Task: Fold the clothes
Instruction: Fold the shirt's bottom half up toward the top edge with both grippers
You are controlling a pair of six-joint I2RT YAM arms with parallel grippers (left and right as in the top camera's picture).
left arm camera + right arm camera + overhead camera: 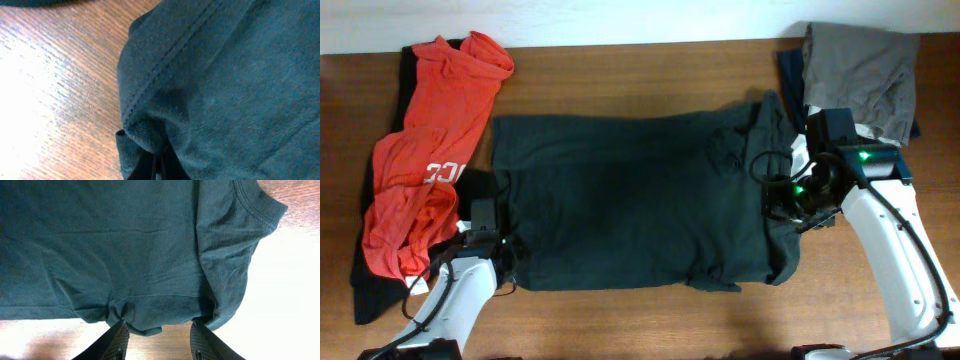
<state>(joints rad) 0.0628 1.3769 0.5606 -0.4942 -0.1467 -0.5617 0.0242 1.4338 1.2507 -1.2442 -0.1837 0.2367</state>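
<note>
The dark charcoal cotton T-shirt lies spread across the middle of the brown wooden table. Its stitched hem is toward the robot's left and its sleeves and shoulders are toward the right, probably so each arm can work one end of it. The left claw sits at the near-left corner and is clamped together on a small pinch of the hem. In the left wrist view the fabric gathers into a tight tuck where it enters the claw, which looks like a hold meant for lifting that corner into a fold. The right claw hovers well above the opposite edge. In its own view the two fingers stand apart, with bare wood between them and the shirt's edge lying below their tips. Nothing is clamped there as far as the view shows, so it seems poised to take that side. The shirt looks soft and matte and mostly flat, with shallow creases and one sleeve doubled over near the right edge. No lettering shows on the upturned face. A crumpled red T-shirt with white letters waits at the far left on top of a black garment. A folded grey garment sits at the far right corner.
</note>
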